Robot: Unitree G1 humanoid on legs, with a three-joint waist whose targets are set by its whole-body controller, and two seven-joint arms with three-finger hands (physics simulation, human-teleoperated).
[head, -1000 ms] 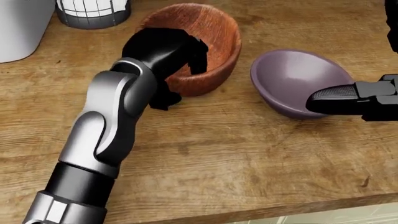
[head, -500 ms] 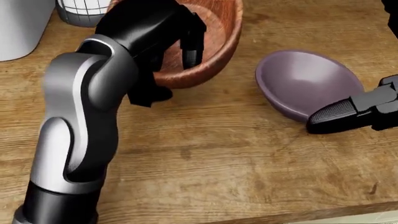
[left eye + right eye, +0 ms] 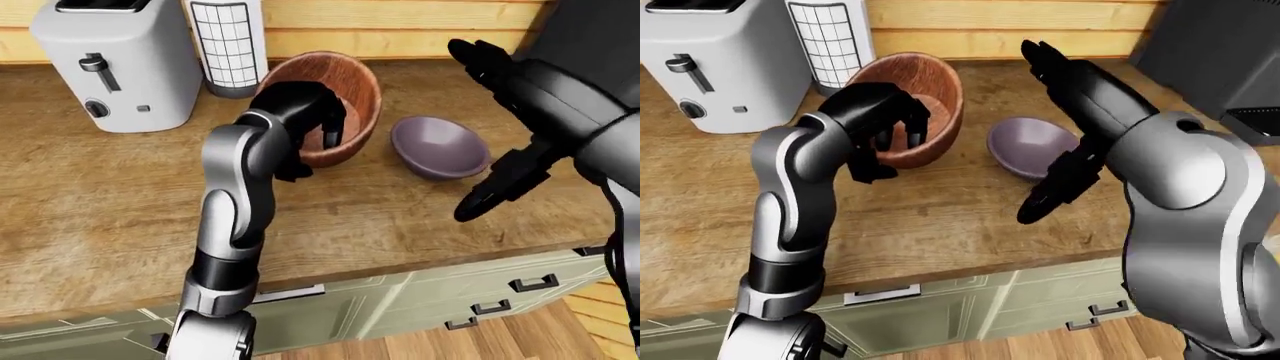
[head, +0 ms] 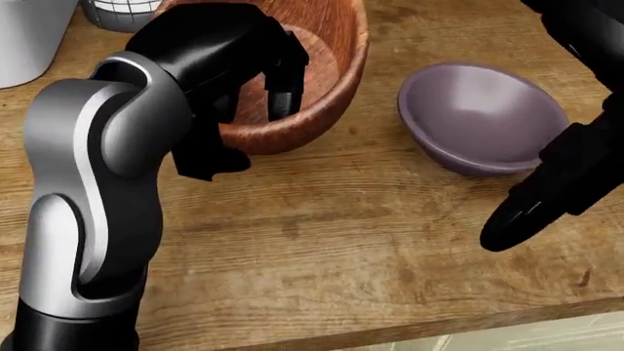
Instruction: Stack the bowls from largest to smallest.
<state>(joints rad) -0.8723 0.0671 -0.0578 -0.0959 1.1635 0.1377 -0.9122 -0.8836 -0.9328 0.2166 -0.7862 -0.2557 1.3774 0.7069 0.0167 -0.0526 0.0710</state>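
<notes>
Raised since before, left hand [image 4: 243, 80] clamped on wooden bowl's [image 4: 331, 66] rim, fingers inside.

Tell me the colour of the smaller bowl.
Muted purple; the smaller bowl shows best in the head view.

Wooden counter [image 3: 90, 195] with a white toaster [image 3: 115, 64] at upper left of the left-eye view; just right of it stands a white canister with a black grid pattern [image 3: 228, 45]. Pale green drawers [image 3: 480, 289] with dark handles lie below the counter edge.
</notes>
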